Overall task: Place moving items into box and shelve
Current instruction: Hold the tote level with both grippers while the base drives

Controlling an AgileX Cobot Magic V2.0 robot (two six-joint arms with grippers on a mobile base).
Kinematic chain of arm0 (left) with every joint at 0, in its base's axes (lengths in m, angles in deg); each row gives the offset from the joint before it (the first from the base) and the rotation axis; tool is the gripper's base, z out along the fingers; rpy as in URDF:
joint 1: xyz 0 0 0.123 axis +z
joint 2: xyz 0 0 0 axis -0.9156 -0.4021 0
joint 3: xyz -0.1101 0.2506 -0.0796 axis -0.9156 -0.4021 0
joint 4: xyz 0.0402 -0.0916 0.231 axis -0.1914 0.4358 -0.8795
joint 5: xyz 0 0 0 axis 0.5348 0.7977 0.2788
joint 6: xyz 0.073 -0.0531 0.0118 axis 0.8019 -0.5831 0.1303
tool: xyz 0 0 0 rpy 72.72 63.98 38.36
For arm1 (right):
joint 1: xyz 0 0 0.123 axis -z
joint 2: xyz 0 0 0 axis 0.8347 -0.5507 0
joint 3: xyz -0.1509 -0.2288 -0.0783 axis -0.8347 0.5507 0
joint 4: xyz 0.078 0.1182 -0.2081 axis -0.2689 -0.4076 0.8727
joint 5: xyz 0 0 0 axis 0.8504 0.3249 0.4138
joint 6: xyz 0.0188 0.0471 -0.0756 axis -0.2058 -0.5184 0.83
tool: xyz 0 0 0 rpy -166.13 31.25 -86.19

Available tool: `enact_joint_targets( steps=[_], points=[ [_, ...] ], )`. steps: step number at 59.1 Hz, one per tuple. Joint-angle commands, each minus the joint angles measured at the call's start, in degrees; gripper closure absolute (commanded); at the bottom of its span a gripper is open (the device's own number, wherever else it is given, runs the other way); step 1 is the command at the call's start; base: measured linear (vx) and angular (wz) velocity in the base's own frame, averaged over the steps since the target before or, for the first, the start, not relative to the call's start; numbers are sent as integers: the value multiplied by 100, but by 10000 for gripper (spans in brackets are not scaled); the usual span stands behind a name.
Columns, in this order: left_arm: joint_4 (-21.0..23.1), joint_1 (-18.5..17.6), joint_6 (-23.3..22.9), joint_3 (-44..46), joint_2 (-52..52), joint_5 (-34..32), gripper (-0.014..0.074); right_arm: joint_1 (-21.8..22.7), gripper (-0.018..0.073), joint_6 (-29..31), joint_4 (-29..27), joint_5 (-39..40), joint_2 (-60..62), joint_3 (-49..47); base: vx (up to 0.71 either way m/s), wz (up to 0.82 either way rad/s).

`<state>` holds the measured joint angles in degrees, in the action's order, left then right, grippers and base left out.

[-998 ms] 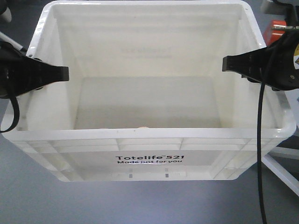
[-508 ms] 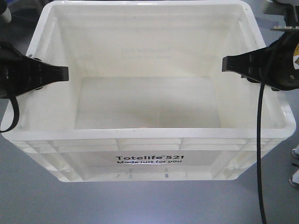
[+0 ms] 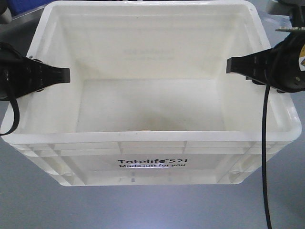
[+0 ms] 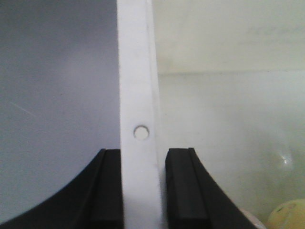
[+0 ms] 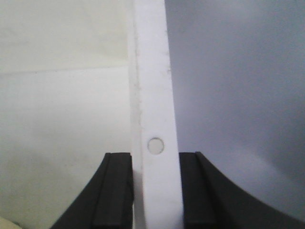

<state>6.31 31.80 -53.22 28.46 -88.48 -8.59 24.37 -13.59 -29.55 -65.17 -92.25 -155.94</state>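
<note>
The box point(image 3: 152, 164), a big white tote with black print on its front, fills the front view. My left gripper point(image 3: 59, 75) is shut on the box's left rim point(image 4: 138, 71), one finger inside and one outside. My right gripper point(image 3: 236, 66) is shut the same way on the right rim point(image 5: 151, 71). Of the moving items, a yellowish rounded piece point(image 4: 288, 215) lies on the box floor by the near wall. A beige bit point(image 3: 147, 129) peeks over the front rim. The rest of the box floor looks bare.
Plain grey floor point(image 3: 152, 207) shows below and beside the box. A blue bin corner point(image 3: 24, 5) appears beyond the far left corner of the box. A pale object point(image 3: 281, 5) sits at the top right edge.
Both grippers and the box stay fixed in view while the background shifts. The orange object at the top right has gone and a blue bin corner has come in at the top left.
</note>
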Motion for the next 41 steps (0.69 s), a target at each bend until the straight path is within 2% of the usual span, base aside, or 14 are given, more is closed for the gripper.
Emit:
enact_joint_targets(
  steps=[1, 41],
  points=[
    [-473, -49, -79, 256, 192, -712, 488, 12, 571, 17, 442, 397, 176, -212, -12, 48],
    [-473, -49, -79, 256, 192, -701, 488, 12, 571, 17, 442, 391, 176, -212, -13, 50]
  ],
)
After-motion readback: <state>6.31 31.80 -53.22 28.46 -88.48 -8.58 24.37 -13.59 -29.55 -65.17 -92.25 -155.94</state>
